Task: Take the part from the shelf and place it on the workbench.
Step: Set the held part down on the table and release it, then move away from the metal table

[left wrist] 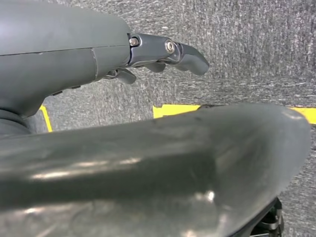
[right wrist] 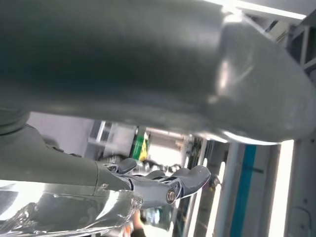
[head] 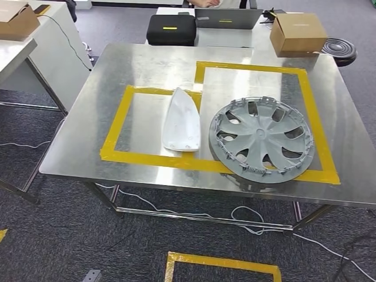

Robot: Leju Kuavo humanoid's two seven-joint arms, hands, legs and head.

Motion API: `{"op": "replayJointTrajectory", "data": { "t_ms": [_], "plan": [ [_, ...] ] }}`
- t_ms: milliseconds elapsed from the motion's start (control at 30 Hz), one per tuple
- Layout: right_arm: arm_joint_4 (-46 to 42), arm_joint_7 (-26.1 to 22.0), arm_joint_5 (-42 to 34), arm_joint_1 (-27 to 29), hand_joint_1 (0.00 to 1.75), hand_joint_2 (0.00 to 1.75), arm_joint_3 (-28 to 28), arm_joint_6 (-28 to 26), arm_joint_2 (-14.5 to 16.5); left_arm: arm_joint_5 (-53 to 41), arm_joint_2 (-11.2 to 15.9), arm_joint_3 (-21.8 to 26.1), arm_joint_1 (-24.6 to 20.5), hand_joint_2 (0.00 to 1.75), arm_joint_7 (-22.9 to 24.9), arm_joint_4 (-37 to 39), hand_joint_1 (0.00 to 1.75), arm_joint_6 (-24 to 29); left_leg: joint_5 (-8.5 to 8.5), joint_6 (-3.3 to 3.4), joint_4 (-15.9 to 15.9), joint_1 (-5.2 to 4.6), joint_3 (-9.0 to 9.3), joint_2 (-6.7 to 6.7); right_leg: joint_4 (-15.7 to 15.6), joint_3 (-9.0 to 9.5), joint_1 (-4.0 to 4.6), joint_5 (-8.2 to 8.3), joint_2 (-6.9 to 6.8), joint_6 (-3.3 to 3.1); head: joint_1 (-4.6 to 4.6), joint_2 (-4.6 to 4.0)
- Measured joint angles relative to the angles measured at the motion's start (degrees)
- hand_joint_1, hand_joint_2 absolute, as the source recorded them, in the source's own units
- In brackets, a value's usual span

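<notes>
Facing the tabletop point(head: 146, 64) bearing a white part point(head: 183, 120) and hubcap point(head: 261, 138), the left hand point(left wrist: 111, 54) hangs with fingers point(left wrist: 175, 52) straight and empty, while I cannot tell what the right hand point(right wrist: 141, 185) holds; the next move is probably a turn to the shelf.

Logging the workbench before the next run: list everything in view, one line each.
table: one, bare metal, centre
tape frames: two, yellow, adjoining on the table
white part: one, white, in the left frame
hubcap: one, grey, in the right frame, near rim over the tape
case: one, black, behind the table
laptop: one, grey, beside the case
boxes: two, brown, one far right, one far left
disc: one, black, right of the box
cables: several, white, on the floor under the table
floor tape: one outline, yellow, on the near carpet
left robot hand: dark fingers, stretched, holding nothing
right robot hand: dark fingers, beside something shiny; hold unclear
</notes>
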Motion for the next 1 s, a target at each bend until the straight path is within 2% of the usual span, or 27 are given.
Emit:
{"op": "replayJointTrajectory", "data": {
  "t_ms": [100, 200, 333, 400, 433, 500, 567, 633, 700, 833, 900, 933, 1000],
  "plan": [
    [2.65, -0.85, 3.95, 1.31, 0.00, 0.00, -2.01, -5.79, 3.41, 0.14, -0.54, 0.04, 0.03, 0.00, -0.35, 0.00, 0.00, -0.06, 0.01, 0.00, 0.00, 0.02, 0.04, 0.00, 0.00, 0.07, 0.02, -0.01, -0.02, -0.01, -0.01, 0.00],
    [6.25, 2.60, 7.36, 2.89, 0.00, 0.00, -3.06, -9.74, 5.77, 1.21, -1.21, 0.18, 0.00, 0.00, -2.47, 0.00, 0.00, -0.15, 0.00, -0.01, -0.01, 0.03, 0.11, -0.01, 0.00, 0.15, 0.05, -0.03, -0.01, -0.03, -0.01, 0.00],
    [16.85, 18.12, 20.25, 4.39, 0.00, 0.00, -4.64, -11.97, 8.00, 4.97, -2.58, 1.92, -0.02, 0.00, -7.58, 0.00, 0.00, -1.69, -0.04, 0.04, -0.01, 0.01, 0.20, 0.00, 0.00, 0.26, 0.04, -0.08, -0.01, -0.04, 0.00, 0.00],
    [23.74, 28.28, 25.23, 4.93, 0.00, 0.00, -4.85, -9.31, 8.75, 6.20, -3.39, 2.99, -0.04, 0.00, -9.65, -0.04, 0.00, -2.95, -0.05, 0.05, -0.01, 0.03, 0.22, -0.01, -0.01, 0.31, 0.06, -0.09, -0.03, -0.03, -0.01, 0.00],
    [27.79, 33.98, 24.12, 5.36, 0.00, 0.00, -4.44, -6.35, 9.10, 6.37, -3.75, 3.41, -0.05, 0.00, -10.34, -0.09, 0.00, -3.43, -0.06, 0.06, -0.01, 0.06, 0.24, -0.02, -0.02, 0.37, 0.09, -0.12, -0.07, -0.02, 0.00, 0.00],
    [36.65, 43.22, 16.13, 6.40, 0.00, 0.00, -2.41, -0.01, 9.50, 6.30, -4.11, 4.01, -0.05, 0.00, -10.74, -0.19, 0.00, -3.97, -0.09, 0.05, -0.01, 0.07, 0.27, -0.05, -0.02, 0.45, 0.10, -0.16, -0.13, -0.01, 0.02, 0.00],
    [45.16, 47.31, 9.95, 7.04, 0.00, 0.00, 0.30, 2.97, 9.62, 6.32, -4.18, 4.49, -0.12, 0.00, -10.52, -0.21, 0.00, -4.36, -0.13, 0.03, -0.02, 0.04, 0.34, -0.05, -0.01, 0.46, 0.08, -0.17, -0.11, -0.01, 0.00, 0.00],
    [52.02, 50.14, 10.44, 7.10, 0.00, 0.00, 2.13, 5.46, 9.62, 6.56, -4.24, 4.91, -0.25, 0.00, -10.74, -0.23, 0.00, -5.20, -0.15, -0.01, -0.03, 0.09, 0.42, -0.04, 0.00, 0.49, 0.13, -0.21, -0.09, -0.07, -0.02, 0.00],
    [58.04, 53.14, 12.25, 6.93, 0.00, 0.00, 3.13, 11.64, 9.61, 6.74, -4.28, 5.41, -0.31, 0.00, -11.44, -0.26, 0.00, -6.35, -0.16, -0.05, -0.05, 0.18, 0.48, -0.05, 0.00, 0.56, 0.21, -0.26, -0.10, -0.15, -0.02, 0.00],
    [72.86, 54.74, 20.14, 5.31, 0.00, 0.00, 3.38, 32.95, 9.08, 4.28, -4.06, 5.46, -0.33, 0.00, -11.28, -0.16, 0.00, -8.01, -0.26, -0.09, -0.02, 0.27, 0.53, -0.05, -0.03, 0.66, 0.26, -0.29, -0.09, -0.19, 0.01, 0.00],
    [80.22, 53.53, 23.46, 4.26, 0.00, 0.00, 3.32, 39.87, 8.63, 2.76, -3.63, 4.97, -0.33, 0.00, -10.69, 0.10, 0.00, -8.15, -0.41, 0.10, 0.03, 0.12, 0.54, -0.05, -0.08, 0.74, 0.11, -0.30, -0.09, -0.08, -0.02, 0.00],
    [83.42, 51.91, 24.73, 3.73, 0.00, 0.00, 3.27, 40.25, 8.43, 2.30, -3.38, 4.66, -0.34, 0.00, -10.80, 0.25, 0.00, -8.13, -0.47, 0.21, 0.05, 0.03, 0.55, -0.05, -0.08, 0.77, 0.04, -0.31, -0.08, -0.01, -0.03, 0.00],
    [88.26, 45.53, 29.06, 2.79, 0.00, 0.00, 3.51, 35.75, 8.08, 2.22, -3.08, 4.21, -0.40, 0.00, -11.79, 0.42, 0.00, -7.59, -0.53, 0.40, 0.07, -0.14, 0.56, -0.05, -0.11, 0.81, -0.14, -0.28, -0.06, 0.21, -0.02, 0.00]
  ]
}}
